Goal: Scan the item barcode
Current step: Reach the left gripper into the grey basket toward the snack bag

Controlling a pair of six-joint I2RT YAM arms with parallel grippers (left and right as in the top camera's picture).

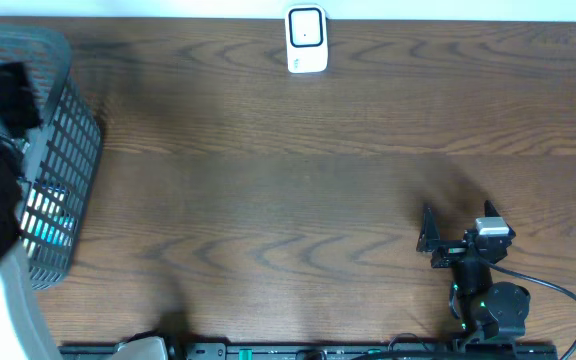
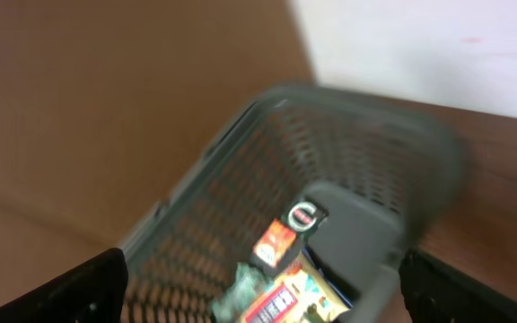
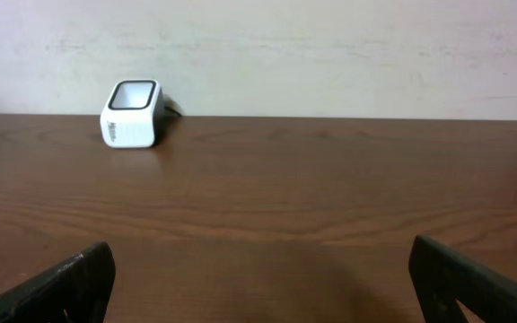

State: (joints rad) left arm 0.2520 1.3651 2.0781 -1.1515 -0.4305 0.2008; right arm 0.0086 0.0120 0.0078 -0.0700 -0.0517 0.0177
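Left wrist: blurred orange-red packet (image 2: 275,244) in grey basket (image 2: 240,170); left pincer (image 2: 263,278), right pincer (image 3: 258,269) spread.

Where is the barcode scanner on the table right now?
The white barcode scanner stands at the far edge of the table, about mid-width in the overhead view, well away from the mesh basket on the left.

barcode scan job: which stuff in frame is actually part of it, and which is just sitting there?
Part of the job:
- white scanner at the far edge
- packaged items in the grey basket
- left gripper, open above the basket

Just there:
- right gripper, open and empty over the bare table
- black cable by its base
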